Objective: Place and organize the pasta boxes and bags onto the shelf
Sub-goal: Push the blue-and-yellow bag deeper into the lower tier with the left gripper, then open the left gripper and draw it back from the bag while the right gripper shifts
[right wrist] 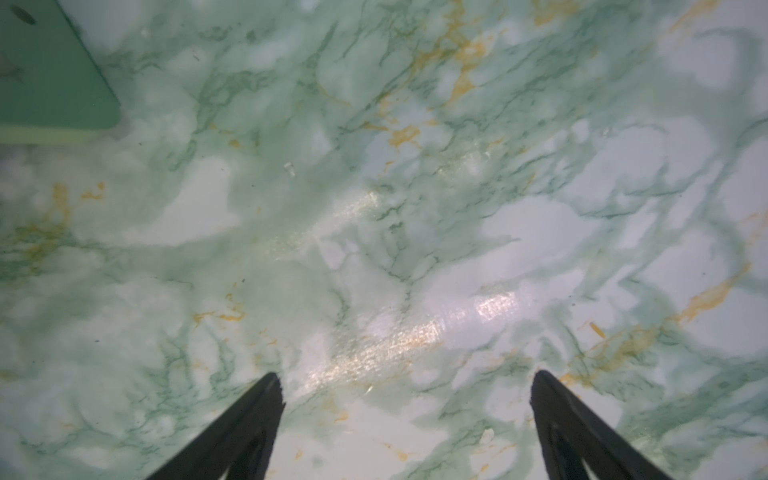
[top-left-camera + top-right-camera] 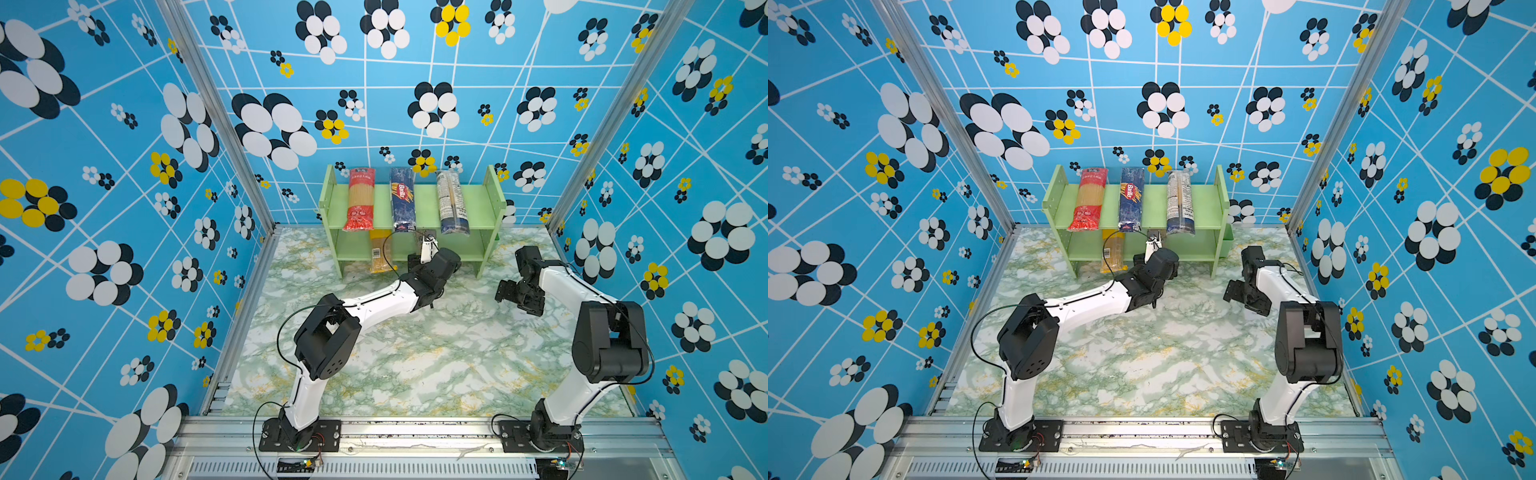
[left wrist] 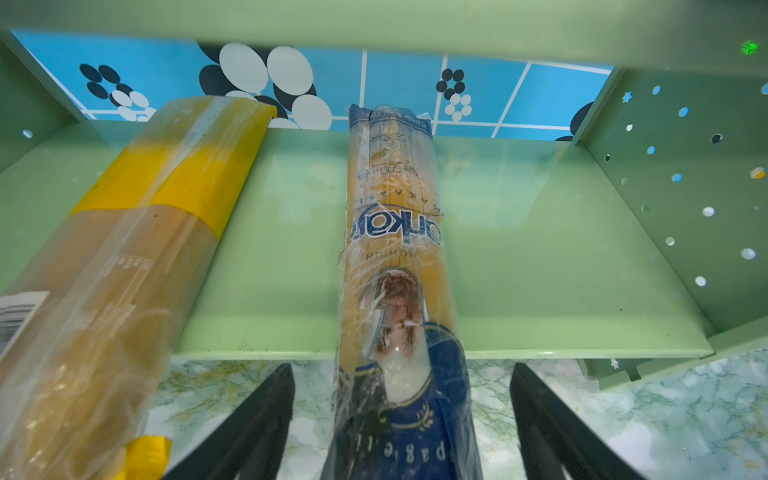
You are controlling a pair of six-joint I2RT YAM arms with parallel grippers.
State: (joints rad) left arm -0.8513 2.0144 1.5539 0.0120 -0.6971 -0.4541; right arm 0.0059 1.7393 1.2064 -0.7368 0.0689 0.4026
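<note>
Left gripper [image 3: 402,368] at the shelf's [image 2: 426,199] 6 o'clock: jaws wide, not touching the clear bag with blue end [image 3: 390,232], which lies front-to-back on the lower tier, probably to match its neighbours. Right gripper [image 1: 406,373], at 3 o'clock of the left one, is wide open and empty. Five packs: red bag [image 2: 359,199], Barilla [image 2: 402,199] and blue-label pack [image 2: 452,203] up top; yellow-topped bag [image 3: 166,195] plus this one below.

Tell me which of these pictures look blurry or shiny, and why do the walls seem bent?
Left wrist view: the wrap of the clear spaghetti bag shows white glare, and its near blue end is soft. Right wrist view: the marble tabletop is hazy, with a bright reflected streak. In both top views: sharp, but the patterned walls splay outward, a wide-lens distortion.
</note>
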